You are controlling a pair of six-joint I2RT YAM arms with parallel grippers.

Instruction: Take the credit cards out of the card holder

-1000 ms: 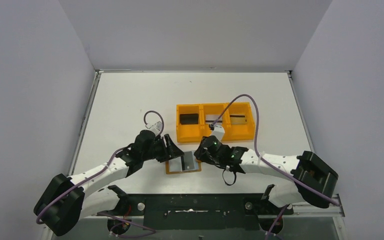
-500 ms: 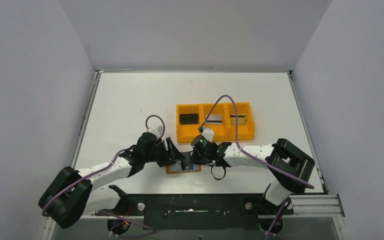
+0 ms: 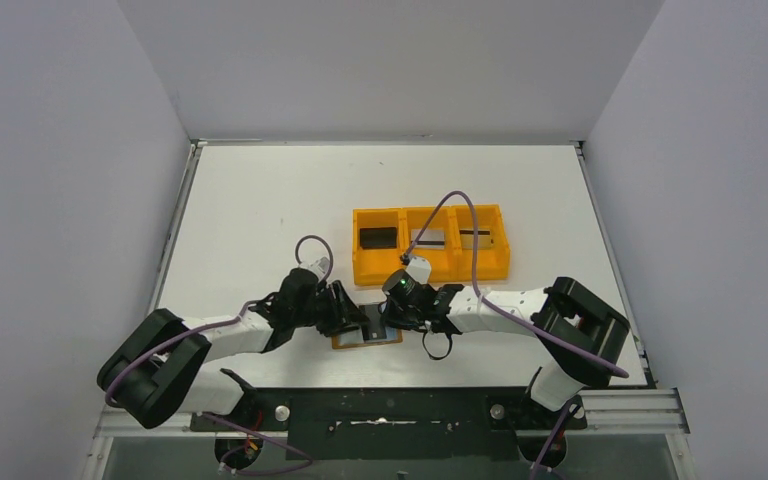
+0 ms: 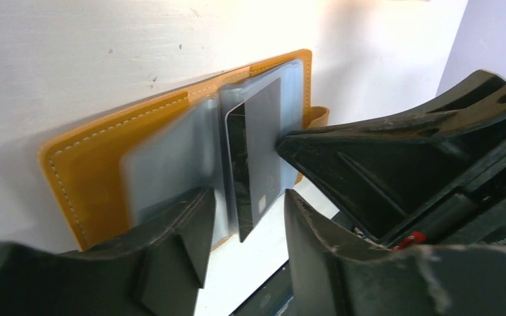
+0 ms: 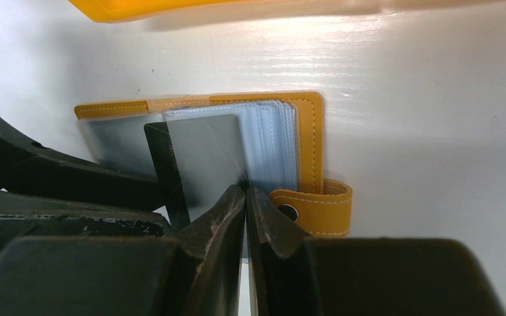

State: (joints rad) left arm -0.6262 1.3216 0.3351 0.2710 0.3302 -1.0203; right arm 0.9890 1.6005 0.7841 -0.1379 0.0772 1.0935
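Card [image 5: 201,158] lengthwise toward near edge, seemingly pinched by right gripper [image 5: 246,194], left gripper [image 4: 245,199] spread.

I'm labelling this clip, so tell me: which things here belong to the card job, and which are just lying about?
In the job:
card holder, lying open
dark card, pinched by the right gripper
left gripper, open over the holder

Lying about:
orange tray, beyond the holder
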